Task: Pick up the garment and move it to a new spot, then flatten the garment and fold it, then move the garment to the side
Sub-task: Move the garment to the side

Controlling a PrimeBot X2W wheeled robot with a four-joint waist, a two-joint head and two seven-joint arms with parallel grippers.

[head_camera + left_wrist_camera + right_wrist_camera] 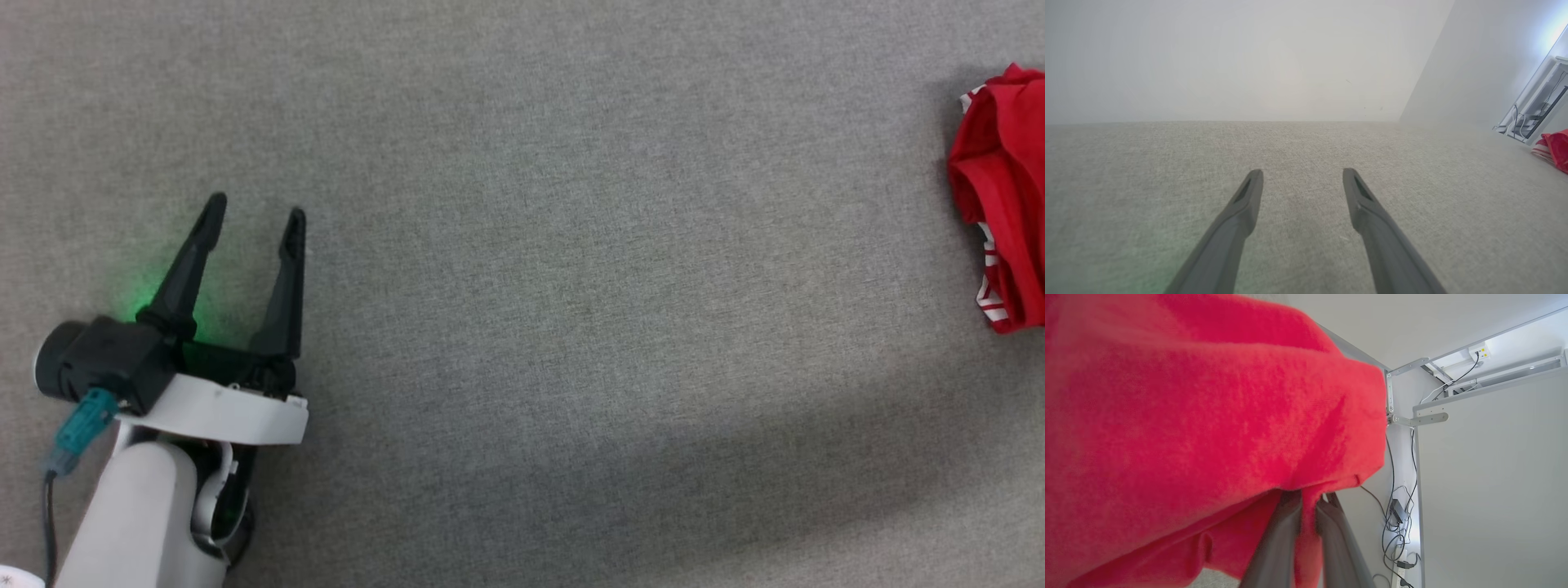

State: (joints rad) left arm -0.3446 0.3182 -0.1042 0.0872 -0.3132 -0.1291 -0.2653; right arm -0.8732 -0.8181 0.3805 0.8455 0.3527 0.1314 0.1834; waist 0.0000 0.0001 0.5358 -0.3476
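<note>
One red garment (1000, 204), pinched in the right claw (1308, 500), bunches at the grey bench's (571, 286) three o'clock; left claw (256, 208) gapes empty at eight; cables (1396, 510) beyond.

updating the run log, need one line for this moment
left tool: open, empty | right tool: shut on garment | garment: bunched, not flattened

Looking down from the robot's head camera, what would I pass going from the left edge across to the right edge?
The robot's open left hand → a wide bare stretch of grey surface → the bunched red garment with white striped trim, at the right edge.
</note>
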